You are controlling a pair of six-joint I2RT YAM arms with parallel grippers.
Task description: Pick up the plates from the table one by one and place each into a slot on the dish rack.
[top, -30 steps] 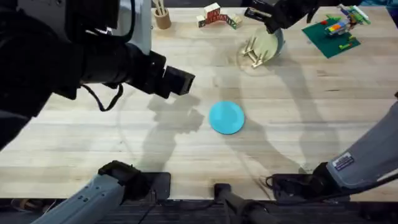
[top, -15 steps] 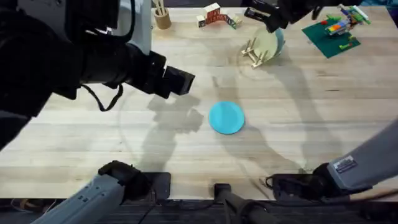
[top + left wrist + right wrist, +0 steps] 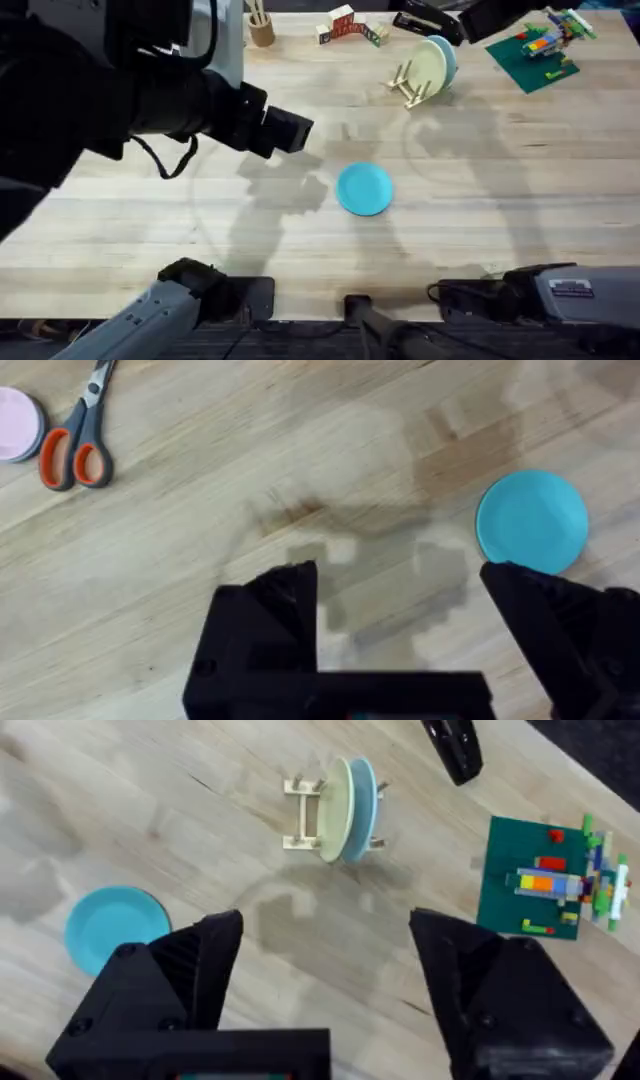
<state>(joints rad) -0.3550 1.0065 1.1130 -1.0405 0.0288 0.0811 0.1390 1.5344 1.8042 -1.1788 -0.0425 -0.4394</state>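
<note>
From overhead, the turquoise plate [image 3: 364,189] is seen flat mid-table [image 3: 480,230] with bare wood all round it. The cream plate [image 3: 428,63] stands on edge in the dish rack [image 3: 409,84] near the far edge, a paler blue plate [image 3: 448,60] just behind it. The right gripper, over the rack half a second ago, has drawn away.

In the left wrist view, the left gripper [image 3: 400,585] is spread wide, empty, near the turquoise plate [image 3: 532,521].

In the right wrist view, the right gripper [image 3: 325,935] is held wide, empty, apart from the rack [image 3: 303,815]
</note>
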